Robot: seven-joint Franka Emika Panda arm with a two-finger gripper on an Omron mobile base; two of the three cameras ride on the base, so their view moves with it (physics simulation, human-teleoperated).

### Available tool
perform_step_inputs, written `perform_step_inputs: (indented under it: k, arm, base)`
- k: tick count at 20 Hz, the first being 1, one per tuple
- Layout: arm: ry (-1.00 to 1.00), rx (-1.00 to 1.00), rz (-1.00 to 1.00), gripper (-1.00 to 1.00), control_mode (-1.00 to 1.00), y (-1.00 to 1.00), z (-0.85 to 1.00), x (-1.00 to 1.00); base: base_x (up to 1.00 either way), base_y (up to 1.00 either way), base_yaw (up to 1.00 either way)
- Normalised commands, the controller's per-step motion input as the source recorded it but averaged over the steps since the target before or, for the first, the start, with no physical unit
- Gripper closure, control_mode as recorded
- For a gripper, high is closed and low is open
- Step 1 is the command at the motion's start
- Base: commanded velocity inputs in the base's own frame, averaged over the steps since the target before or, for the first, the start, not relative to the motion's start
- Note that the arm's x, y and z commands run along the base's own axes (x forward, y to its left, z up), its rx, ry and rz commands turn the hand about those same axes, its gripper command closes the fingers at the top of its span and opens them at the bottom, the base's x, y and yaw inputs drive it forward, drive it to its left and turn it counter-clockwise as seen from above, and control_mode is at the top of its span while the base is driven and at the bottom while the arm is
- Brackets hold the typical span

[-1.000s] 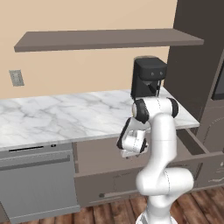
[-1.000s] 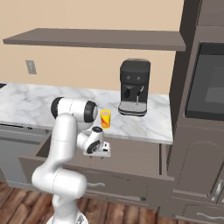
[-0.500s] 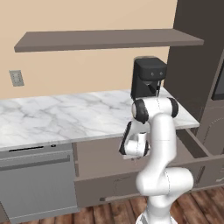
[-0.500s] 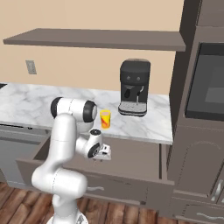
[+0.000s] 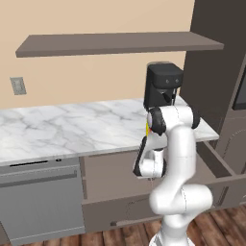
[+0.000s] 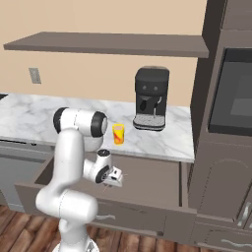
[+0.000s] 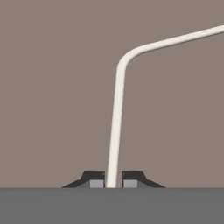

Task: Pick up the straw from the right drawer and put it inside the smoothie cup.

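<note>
1. The pincer (image 7: 111, 183) is around the straw (image 7: 115, 127), its tips not yet tight on either side.
2. The straw lies in the open right drawer (image 6: 147, 179).
3. The smoothie cup (image 6: 118, 134) stands on the marble table (image 6: 29, 118) beside the coffee machine (image 6: 151, 98).

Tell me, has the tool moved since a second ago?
Yes. In the right base view the tool has dropped lower into the right drawer, farther below the marble counter edge. Its tips are now on either side of the straw.
</note>
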Motion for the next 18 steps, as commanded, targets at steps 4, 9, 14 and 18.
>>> perform_step_inputs:
  k: [4, 9, 14, 18]
  arm:
    - [0.00, 0.01, -0.03, 1.00, -1.00, 0.00, 0.59, -0.16]
    - [-0.01, 0.01, 0.00, 1.00, -1.00, 0.00, 0.85, -0.14]
    - [0.00, 0.01, 0.00, 1.00, -1.00, -0.02, 1.00, -0.08]
    - [0.00, 0.03, 0.00, 1.00, -1.00, -0.04, 1.00, -0.01]
  base:
    - [0.00, 0.00, 0.00]
    - [0.00, 0.00, 0.00]
    - [0.00, 0.00, 0.00]
    - [0.00, 0.00, 0.00]
